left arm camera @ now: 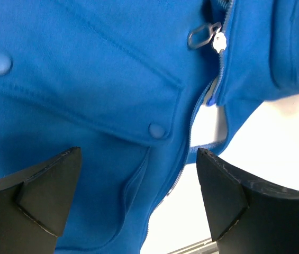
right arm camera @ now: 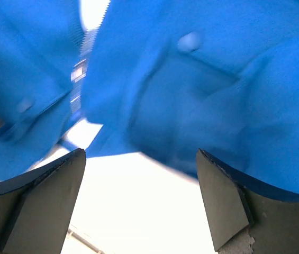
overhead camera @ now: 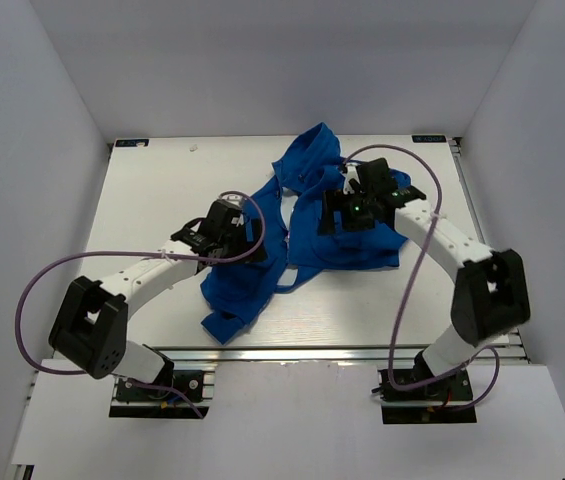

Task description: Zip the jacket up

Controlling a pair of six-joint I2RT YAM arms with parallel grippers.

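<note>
**Top, left-wrist and right-wrist views.** White counter (overhead camera: 152, 190), enclosed on three sides by pale walls (overhead camera: 22, 150). The jacket (overhead camera: 307, 170), royal blue, lies crumpled on the counter between the two arms. It runs from the far centre towards the near left, with one fold bunched under each wrist.

The left arm (overhead camera: 132, 275) reaches in from the near left and the right arm (overhead camera: 442, 235) from the near right. A purple cable (overhead camera: 32, 300) loops along each arm.

The left tool (overhead camera: 252, 243) hangs over the jacket's near-left part. In its wrist view the left tool (left arm camera: 138, 159) has its two dark fingers (left arm camera: 38, 190) spread wide, with nothing pinched between them. The right tool (overhead camera: 347, 215) is over the jacket's right part. Its wrist view is blurred, but the right tool (right arm camera: 141, 159) also shows its fingers (right arm camera: 228, 201) wide apart and gripping nothing, with bare counter and blue cloth beyond them.

The left-wrist view shows a pocket flap (left arm camera: 85, 79) and the zipper (left arm camera: 194, 114). Below the slider the zipper's two edges part, and the counter shows between them. The metal pull tab (left arm camera: 202, 36) lies on the cloth, well clear of both fingers. One round blue snap (left arm camera: 156, 130) sits at the flap's corner.
</note>
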